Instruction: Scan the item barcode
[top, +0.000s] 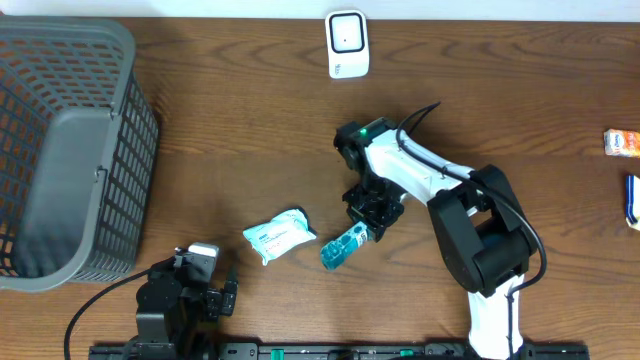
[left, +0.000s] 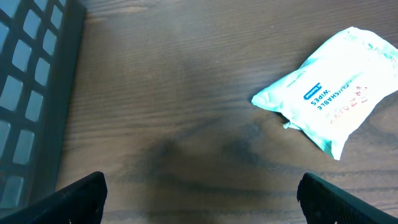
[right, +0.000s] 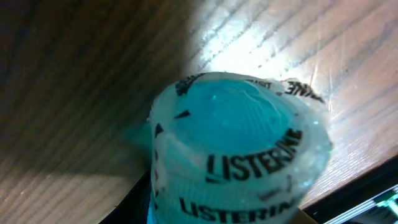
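A small blue Listerine mouthwash bottle (top: 340, 248) lies slanted on the wooden table, right of centre. My right gripper (top: 366, 228) reaches down onto its upper-right end. In the right wrist view the bottle (right: 239, 149) fills the frame, cap end pointing away, and my right gripper (right: 230, 214) is shut on it, with only dark shapes showing at the lower edge. The white scanner (top: 347, 43) stands at the table's far edge. My left gripper (top: 205, 270) rests near the front left edge. It (left: 199, 202) is open with only bare wood between its fingers.
A teal-and-white wipes pack (top: 280, 235) (left: 336, 93) lies just left of the bottle. A grey mesh basket (top: 70, 150) fills the left side. An orange packet (top: 622, 142) and a blue item (top: 634, 200) sit at the right edge.
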